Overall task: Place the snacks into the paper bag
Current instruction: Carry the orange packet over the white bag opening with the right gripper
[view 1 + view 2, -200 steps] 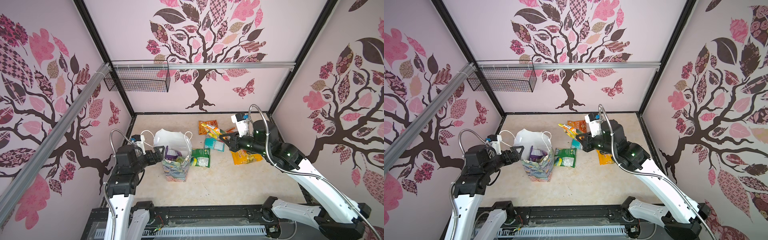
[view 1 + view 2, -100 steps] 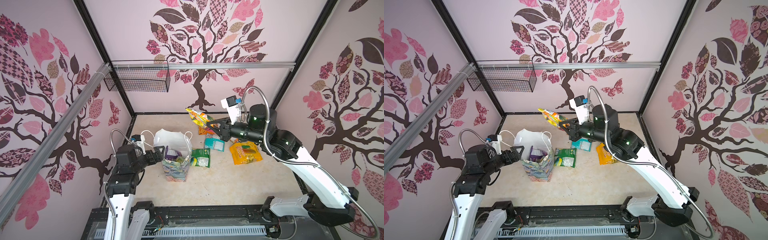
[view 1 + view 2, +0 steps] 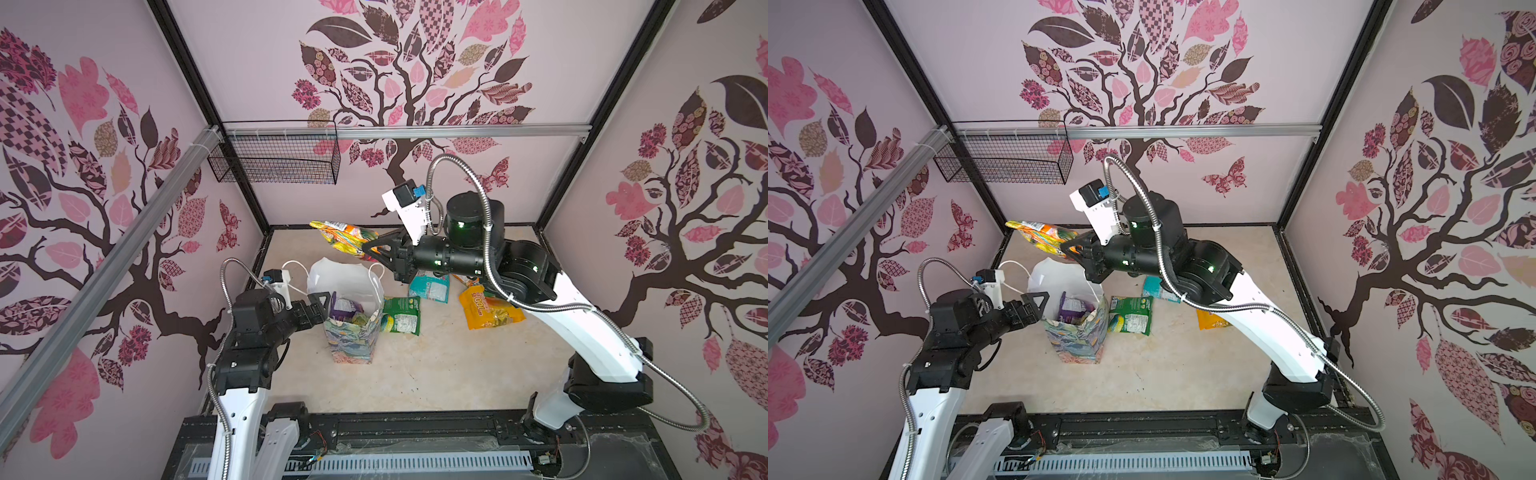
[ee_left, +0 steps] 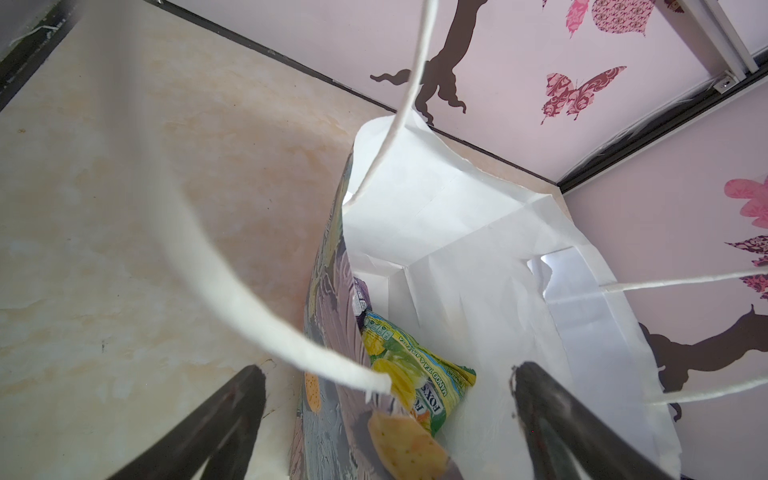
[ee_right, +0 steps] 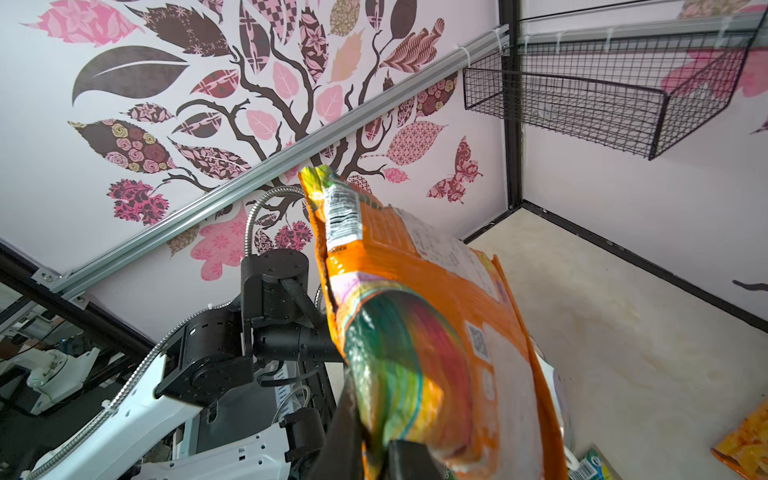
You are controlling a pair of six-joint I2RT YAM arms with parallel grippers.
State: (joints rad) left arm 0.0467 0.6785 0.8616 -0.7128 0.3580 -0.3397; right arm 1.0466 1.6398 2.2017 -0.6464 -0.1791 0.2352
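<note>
Beige tabletop [image 3: 436, 374], top views: 1 paper bag [image 3: 353, 336] upright, 3+ loose pkts [image 3: 401, 316] right of it. Right gripper [image 3: 368, 249] clamps 1 orange pkt [image 3: 343, 239], held up near bag's far rim. Left wrist: left gripper [image 4: 388, 370] wide open astride bag wall. Right wrist: 1 wire basket [image 5: 582, 99].

Packet [image 3: 343, 239] at right gripper [image 3: 368, 249]: orange, rainbow-streaked; paper bag [image 3: 353, 340] painterly blue-green-peach outside, white inside; walls [image 3: 257, 62] pink-brown leaf print

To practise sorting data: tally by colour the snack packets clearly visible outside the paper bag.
orange packet: 1, held in the right gripper
dark green packet: 1
teal packet: 1
yellow packet: 1
Total: 4; a half-hidden orange sliver may be a fifth.
</note>
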